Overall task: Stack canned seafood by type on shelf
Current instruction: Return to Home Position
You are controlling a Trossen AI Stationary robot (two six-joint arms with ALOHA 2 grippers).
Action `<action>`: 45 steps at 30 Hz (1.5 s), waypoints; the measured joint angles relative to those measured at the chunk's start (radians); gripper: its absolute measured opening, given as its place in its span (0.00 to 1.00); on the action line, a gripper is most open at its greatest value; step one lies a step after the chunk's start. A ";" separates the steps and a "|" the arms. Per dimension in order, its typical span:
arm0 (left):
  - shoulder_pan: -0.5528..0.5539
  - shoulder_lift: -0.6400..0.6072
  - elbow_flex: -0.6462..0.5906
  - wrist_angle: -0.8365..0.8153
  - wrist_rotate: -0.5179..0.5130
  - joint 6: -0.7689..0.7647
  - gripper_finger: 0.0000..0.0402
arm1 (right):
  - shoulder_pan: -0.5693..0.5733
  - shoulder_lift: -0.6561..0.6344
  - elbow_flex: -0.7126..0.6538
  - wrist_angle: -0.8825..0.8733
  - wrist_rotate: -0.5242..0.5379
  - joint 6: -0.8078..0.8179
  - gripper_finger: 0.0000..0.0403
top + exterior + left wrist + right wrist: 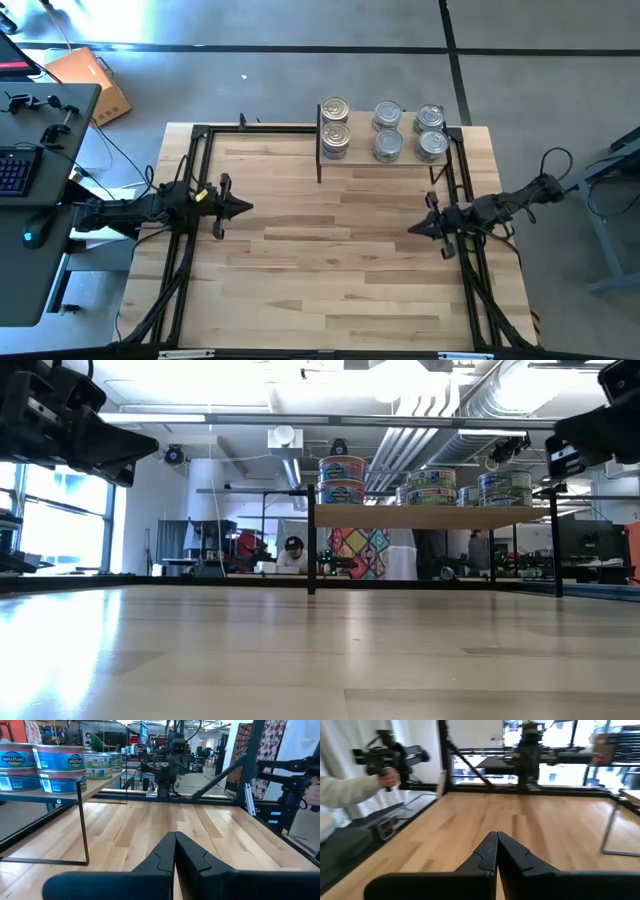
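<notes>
The light wooden shelf (360, 130) stands on thin black legs at the table's far edge. On it the canned seafood (388, 115) sits in several short stacks, two tins high in the low view (342, 480) and in the left wrist view (60, 767). My left gripper (245, 208) hovers level at the table's left side, shut and holding nothing (175, 840). My right gripper (412, 229) hovers level at the right side, also shut and holding nothing (496, 837). The two point toward each other, both nearer than the shelf.
Bare tabletop (330, 270) lies between and in front of the grippers. Black frame rails (190, 180) run along the table's sides. A desk with a keyboard (20, 170) stands off the left edge. A person's hand (390, 777) holds a dark device beyond the table.
</notes>
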 joint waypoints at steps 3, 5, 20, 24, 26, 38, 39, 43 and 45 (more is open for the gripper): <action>0.000 0.000 0.000 0.000 0.000 0.002 0.00 | -0.039 0.000 0.000 0.001 0.003 -0.006 0.00; 0.000 0.000 0.000 0.000 0.000 0.003 0.00 | -0.083 0.000 0.000 0.001 0.016 0.001 0.00; 0.000 0.001 0.000 -0.001 -0.005 0.034 0.00 | -0.372 0.007 -0.050 0.132 -0.263 0.045 0.00; 0.000 0.004 0.000 -0.006 -0.034 0.044 0.00 | -0.375 0.007 -0.050 0.132 -0.263 0.063 0.00; 0.000 0.004 0.000 -0.007 -0.034 0.044 0.00 | -0.375 0.007 -0.050 0.132 -0.263 0.064 0.00; -0.001 0.004 0.000 -0.006 -0.034 0.043 0.00 | -0.375 0.007 -0.051 0.132 -0.263 0.064 0.00; -0.001 0.004 0.000 -0.006 -0.034 0.043 0.00 | -0.375 0.007 -0.051 0.132 -0.263 0.064 0.00; -0.001 0.004 0.000 -0.006 -0.034 0.043 0.00 | -0.375 0.007 -0.051 0.132 -0.263 0.064 0.00; -0.001 0.004 0.000 -0.006 -0.034 0.043 0.00 | -0.375 0.007 -0.051 0.132 -0.263 0.064 0.00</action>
